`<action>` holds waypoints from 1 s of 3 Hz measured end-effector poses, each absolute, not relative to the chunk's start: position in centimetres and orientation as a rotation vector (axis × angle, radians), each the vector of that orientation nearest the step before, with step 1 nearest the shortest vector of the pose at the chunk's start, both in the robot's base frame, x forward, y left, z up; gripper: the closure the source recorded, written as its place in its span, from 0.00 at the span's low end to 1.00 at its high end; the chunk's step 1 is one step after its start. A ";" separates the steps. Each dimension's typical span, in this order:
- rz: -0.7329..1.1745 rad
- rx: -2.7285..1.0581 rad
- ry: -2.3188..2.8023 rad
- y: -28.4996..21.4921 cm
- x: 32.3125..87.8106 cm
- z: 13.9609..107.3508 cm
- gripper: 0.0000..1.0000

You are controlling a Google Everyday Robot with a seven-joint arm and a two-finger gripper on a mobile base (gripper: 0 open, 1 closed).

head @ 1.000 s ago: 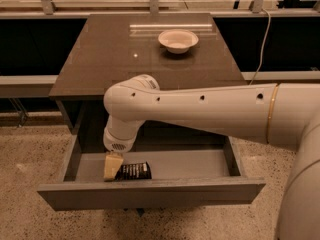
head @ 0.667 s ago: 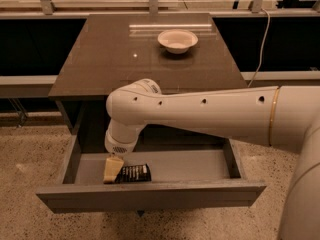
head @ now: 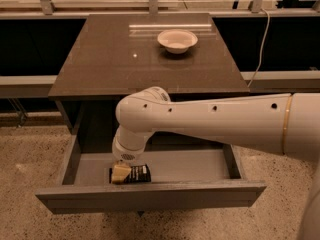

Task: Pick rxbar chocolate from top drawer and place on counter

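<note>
Gripper point(head: 121, 173) of the white robot arm point(head: 210, 121) reaches down into the open top drawer point(head: 200, 166), at the left end of the black chocolate bar point(head: 137, 173), which lies flat on the drawer floor near the front panel. Whether it has clamped on the bar cannot be told. A white bowl point(head: 177, 39) sits on the counter point(head: 115, 59) above.

Dim, warm and brownish overall. Brighter along the back, beyond the worktop point(head: 100, 69). Pale streaks of glare and one small glint on its glossy top. Deep shadow beneath it and at the back of the drawer point(head: 190, 168). Pincer point(head: 120, 174) down in the drawer's front left, lit pale yellow.
</note>
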State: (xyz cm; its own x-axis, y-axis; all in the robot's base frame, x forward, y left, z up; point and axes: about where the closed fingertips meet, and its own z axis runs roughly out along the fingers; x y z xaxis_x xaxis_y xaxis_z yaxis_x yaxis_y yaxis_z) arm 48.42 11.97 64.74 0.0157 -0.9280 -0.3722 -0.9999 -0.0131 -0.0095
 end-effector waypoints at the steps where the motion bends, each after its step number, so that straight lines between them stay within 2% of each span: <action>1: 0.390 -2.044 1.970 10.7 47.6 64.4 0.19; 3: 0.414 -2.094 1.947 8.4 47.0 63.7 0.20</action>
State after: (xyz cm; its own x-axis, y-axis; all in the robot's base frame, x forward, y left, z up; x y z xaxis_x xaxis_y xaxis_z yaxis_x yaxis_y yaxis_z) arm 47.03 8.36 63.75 0.0657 -0.9255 -0.3731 -0.9972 -0.0743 0.0087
